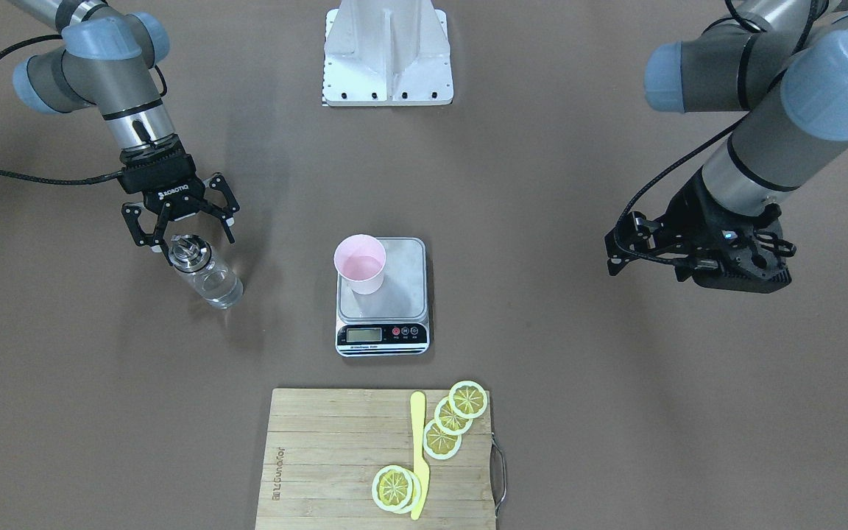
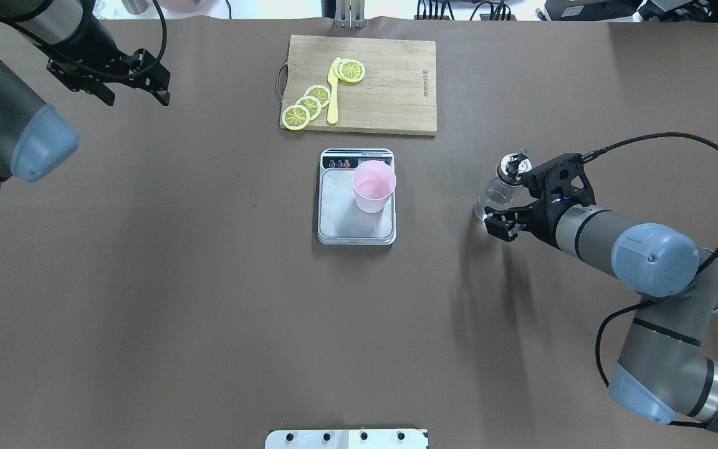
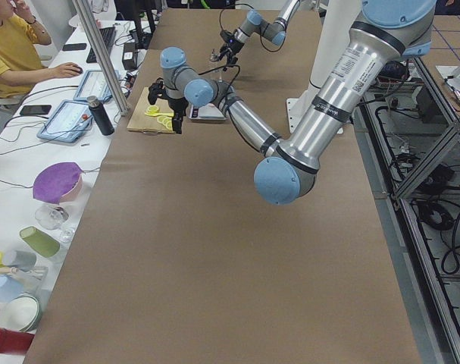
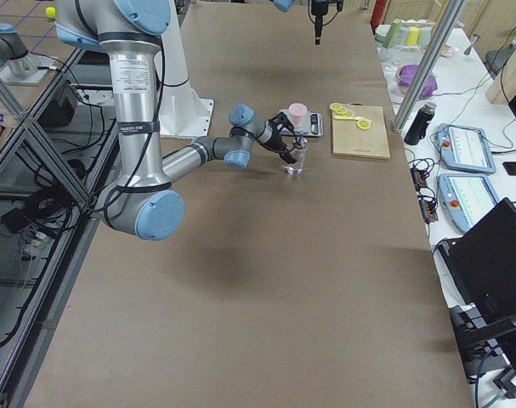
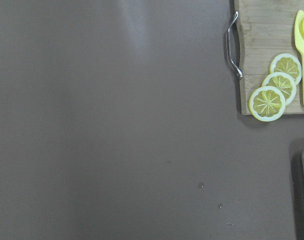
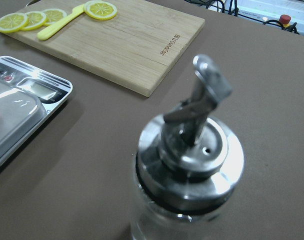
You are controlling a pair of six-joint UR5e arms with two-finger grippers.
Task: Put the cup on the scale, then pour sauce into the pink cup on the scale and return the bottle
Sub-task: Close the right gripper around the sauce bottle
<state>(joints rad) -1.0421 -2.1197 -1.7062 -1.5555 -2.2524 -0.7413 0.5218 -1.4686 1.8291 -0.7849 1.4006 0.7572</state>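
"ROBOTIQ" on the right tool (image 1: 193, 244)

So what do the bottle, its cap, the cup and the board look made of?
The bottle looks like clear glass: the table shows through its body. Its cap is polished metal, with mirror-like highlights. The cup is matte pale pink, probably plastic. The board is wood or bamboo, with visible strips and grain.

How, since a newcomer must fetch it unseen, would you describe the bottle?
From the scale in the middle, look to the robot's right side. At the open right gripper stands a small bottle. Its clear glass and shiny silver pourer cap mark it out from the opaque pink cup on the scale.
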